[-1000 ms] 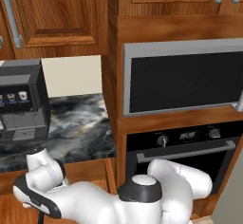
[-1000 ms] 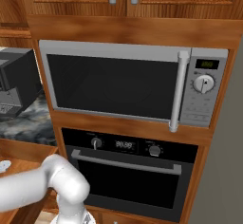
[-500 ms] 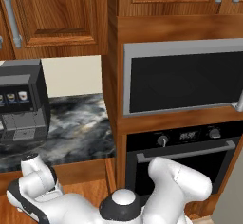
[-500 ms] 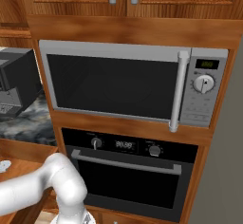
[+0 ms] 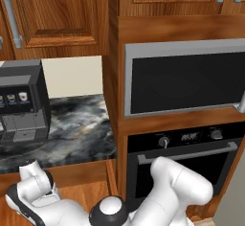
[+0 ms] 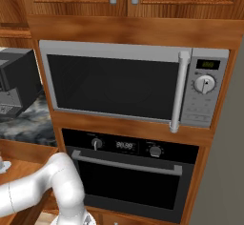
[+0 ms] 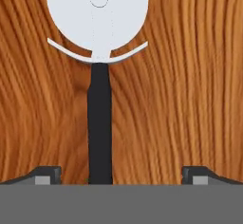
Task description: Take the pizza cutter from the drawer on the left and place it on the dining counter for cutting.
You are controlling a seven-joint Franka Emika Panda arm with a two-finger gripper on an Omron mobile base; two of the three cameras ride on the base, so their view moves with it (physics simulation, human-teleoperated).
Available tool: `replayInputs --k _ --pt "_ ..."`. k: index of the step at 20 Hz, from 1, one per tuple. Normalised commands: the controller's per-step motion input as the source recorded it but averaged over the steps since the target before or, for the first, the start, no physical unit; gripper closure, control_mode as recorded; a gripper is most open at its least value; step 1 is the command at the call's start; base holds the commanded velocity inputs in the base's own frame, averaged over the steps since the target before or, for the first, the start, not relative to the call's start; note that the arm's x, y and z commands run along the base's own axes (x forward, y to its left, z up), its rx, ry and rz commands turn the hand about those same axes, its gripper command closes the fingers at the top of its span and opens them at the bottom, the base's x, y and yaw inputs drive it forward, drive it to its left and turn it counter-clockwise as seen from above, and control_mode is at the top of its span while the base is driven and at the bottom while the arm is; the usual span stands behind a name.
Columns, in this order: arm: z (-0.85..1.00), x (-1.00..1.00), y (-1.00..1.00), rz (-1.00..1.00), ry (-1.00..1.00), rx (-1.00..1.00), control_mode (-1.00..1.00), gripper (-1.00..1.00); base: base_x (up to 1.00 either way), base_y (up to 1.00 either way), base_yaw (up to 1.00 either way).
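Note:
The pizza cutter point(image 7: 99, 123) lies flat on the wooden floor of the open drawer point(image 7: 190, 85), its pale round wheel at the top of the hand view and its thin dark handle running down toward me. My gripper point(image 7: 122, 175) is open just above it. The handle passes between the two fingertips point(image 7: 47, 174), closer to the left one and touching neither. In the left base view my arm bends down into the open drawer point(image 5: 81, 191) at the lower left. The dining counter is out of view.
Behind the drawer, a marbled counter point(image 5: 76, 134) carries a coffee machine point(image 5: 21, 105). To the right, a microwave point(image 6: 128, 83) sits over a built-in oven point(image 6: 131, 174) in a tall wooden column. Wooden wall cabinets point(image 5: 52, 14) hang above.
My arm has sunk lower and a little to the left, toward the drawer. The kitchen around it has not shifted.

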Motion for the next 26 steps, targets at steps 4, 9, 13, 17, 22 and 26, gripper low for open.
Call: replayInputs --k 4,9,13,17,22,26 --pt "-0.52 0.25 0.11 -0.04 0.0 0.0 -1.0 -1.0 0.0 0.0 0.0" --pt "-0.56 0.17 0.17 -0.03 0.0 0.0 -1.0 -1.0 0.0 0.0 0.0" --pt "-0.45 0.07 0.24 -0.02 0.0 0.0 -1.0 -1.0 0.0 0.0 0.0" --pt "-0.33 0.02 0.18 0.0 0.0 0.0 -1.0 -1.0 0.0 0.0 0.0" --pt "-0.21 0.0 0.01 0.0 0.0 0.0 -1.0 -1.0 0.0 0.0 0.0" --pt "-0.1 0.0 0.0 0.0 0.0 0.0 -1.0 1.0 0.0 0.0 0.0"
